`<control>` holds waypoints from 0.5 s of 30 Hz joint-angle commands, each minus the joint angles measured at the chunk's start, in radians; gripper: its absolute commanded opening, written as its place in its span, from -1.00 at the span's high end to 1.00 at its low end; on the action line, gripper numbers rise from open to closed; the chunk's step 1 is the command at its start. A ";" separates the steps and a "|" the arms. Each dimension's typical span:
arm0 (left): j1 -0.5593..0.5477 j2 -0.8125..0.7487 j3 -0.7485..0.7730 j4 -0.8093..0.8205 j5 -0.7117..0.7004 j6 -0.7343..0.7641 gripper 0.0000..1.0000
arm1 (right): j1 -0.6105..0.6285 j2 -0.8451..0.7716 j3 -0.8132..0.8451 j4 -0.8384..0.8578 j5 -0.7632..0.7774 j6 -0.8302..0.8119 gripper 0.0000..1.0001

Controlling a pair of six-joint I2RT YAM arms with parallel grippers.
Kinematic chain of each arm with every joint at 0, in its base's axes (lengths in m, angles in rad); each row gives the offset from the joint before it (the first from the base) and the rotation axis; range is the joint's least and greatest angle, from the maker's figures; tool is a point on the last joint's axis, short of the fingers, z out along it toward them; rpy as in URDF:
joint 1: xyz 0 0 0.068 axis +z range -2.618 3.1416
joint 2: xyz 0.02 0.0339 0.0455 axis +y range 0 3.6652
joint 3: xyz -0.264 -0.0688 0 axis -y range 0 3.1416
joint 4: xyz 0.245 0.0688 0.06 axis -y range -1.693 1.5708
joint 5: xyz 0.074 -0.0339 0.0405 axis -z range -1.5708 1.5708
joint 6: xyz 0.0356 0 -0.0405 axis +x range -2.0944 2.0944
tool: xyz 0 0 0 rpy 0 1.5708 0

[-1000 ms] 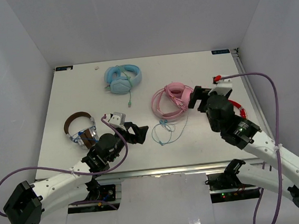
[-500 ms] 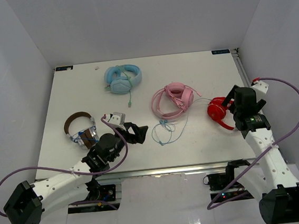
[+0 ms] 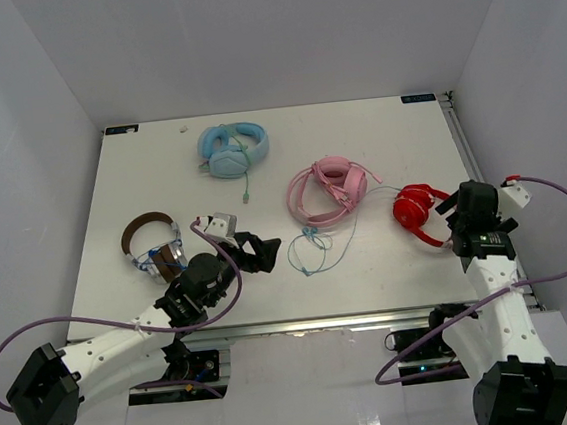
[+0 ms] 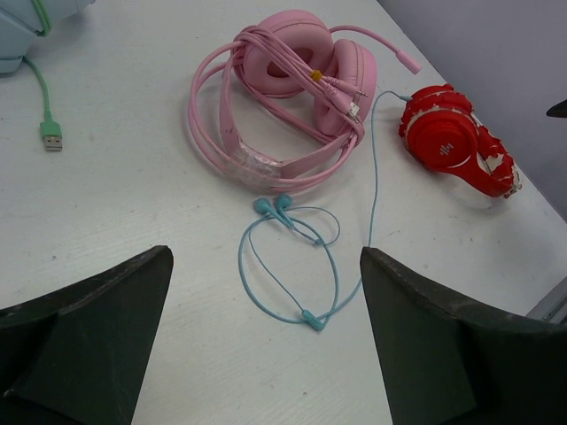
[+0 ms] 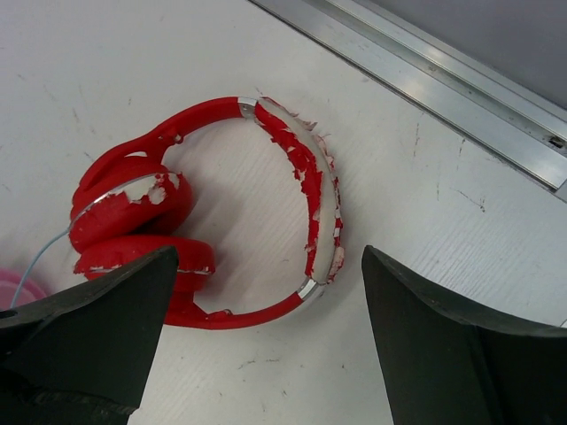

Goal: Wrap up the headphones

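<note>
The right gripper stood wide open and empty, just above the bright red over-ear headphones with peeling padding, which lay flat on the white table directly ahead, between its fingers. The left gripper, equally wide, held nothing. Thin teal wired earbuds lay ahead of it, and pink corded headphones lay beyond.

Glossy red plastic headphones with flaking, peeling headband padding on a matt white table.
</note>
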State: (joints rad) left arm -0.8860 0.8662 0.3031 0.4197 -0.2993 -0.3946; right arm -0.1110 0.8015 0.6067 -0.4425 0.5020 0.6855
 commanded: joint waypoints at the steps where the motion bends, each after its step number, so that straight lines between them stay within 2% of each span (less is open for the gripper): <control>1: -0.002 0.016 0.000 0.011 0.009 -0.010 -0.96 | -0.078 0.070 0.006 0.026 -0.038 0.027 -0.80; 4: -0.002 0.033 0.006 0.014 0.020 -0.012 -0.96 | -0.105 0.114 -0.001 0.052 -0.089 0.014 -0.79; 15: -0.003 0.045 0.015 -0.002 0.003 -0.007 -0.96 | -0.123 0.284 -0.011 0.151 -0.058 -0.018 -0.77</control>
State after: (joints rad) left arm -0.8860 0.9347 0.3031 0.4184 -0.2955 -0.4007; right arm -0.2174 1.0382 0.6051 -0.3705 0.4339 0.6791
